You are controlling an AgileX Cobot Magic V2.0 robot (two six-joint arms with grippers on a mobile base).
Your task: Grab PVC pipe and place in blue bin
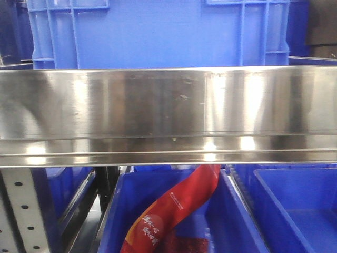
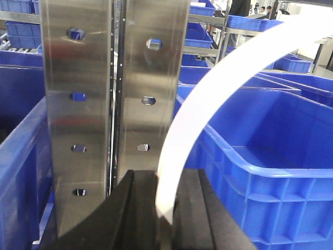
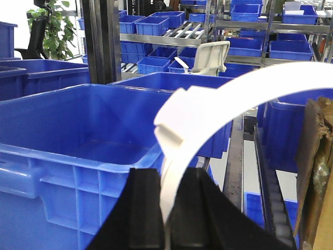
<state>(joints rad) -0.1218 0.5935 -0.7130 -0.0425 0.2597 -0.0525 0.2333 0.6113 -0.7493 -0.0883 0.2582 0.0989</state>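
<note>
A white strip, bent into a long arc, passes in front of each gripper. In the left wrist view its lower end stands nearly upright in front of the black fingers of the left gripper (image 2: 165, 179). Its long axis then sweeps up and to the right until the top right corner cuts it off. In the right wrist view a like strip rises the same way in front of the right gripper (image 3: 169, 177), whose black fingers are closed. It curves off past the right edge, and a stepped joint shows just above the fingers. Part of each strip lies outside its view, so its full shape cannot be made out.

An open blue plastic bin (image 2: 270, 167) sits right of the left gripper, behind the arc. A second blue bin (image 3: 67, 151) sits left of the right gripper. Whether these are one bin cannot be told. Perforated steel uprights (image 2: 78, 78) stand behind the left gripper.

The front-facing view is taken up by a shiny steel shelf beam (image 1: 168, 105) with a blue crate (image 1: 158, 31) above it. Below the beam, a red printed strip (image 1: 174, 211) lies in a lower blue bin (image 1: 113, 221).
</note>
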